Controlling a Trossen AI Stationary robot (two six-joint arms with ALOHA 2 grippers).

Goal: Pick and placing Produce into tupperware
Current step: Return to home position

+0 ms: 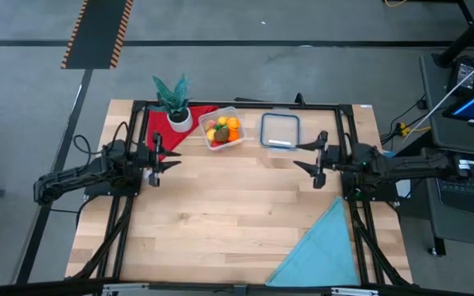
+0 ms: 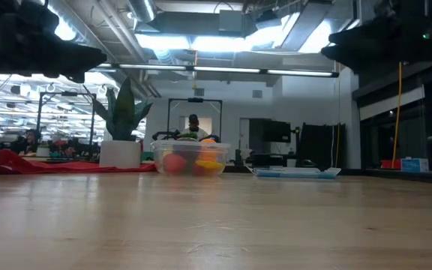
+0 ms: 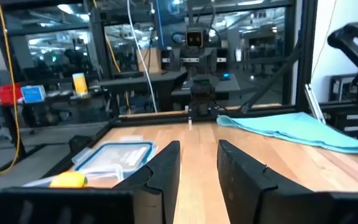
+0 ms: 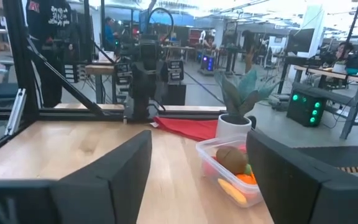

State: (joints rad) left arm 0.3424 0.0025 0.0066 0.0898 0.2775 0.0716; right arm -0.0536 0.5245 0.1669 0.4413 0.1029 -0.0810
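Small toy fruits and vegetables (image 1: pixel 224 128) all inside clear square plastic box (image 2: pixel 216 150), far side of table. Job looks done. Left gripper (image 1: pixel 156 159) narrow gap, right gripper (image 1: pixel 316 159) wide; both hold nothing.

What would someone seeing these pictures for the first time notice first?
Most striking is the clear squarish plastic container near the far edge of the wooden table, full of colourful toy produce. A green potted plant in a white pot stands to its left on a red cloth. The left tool and right tool face each other, open and empty.
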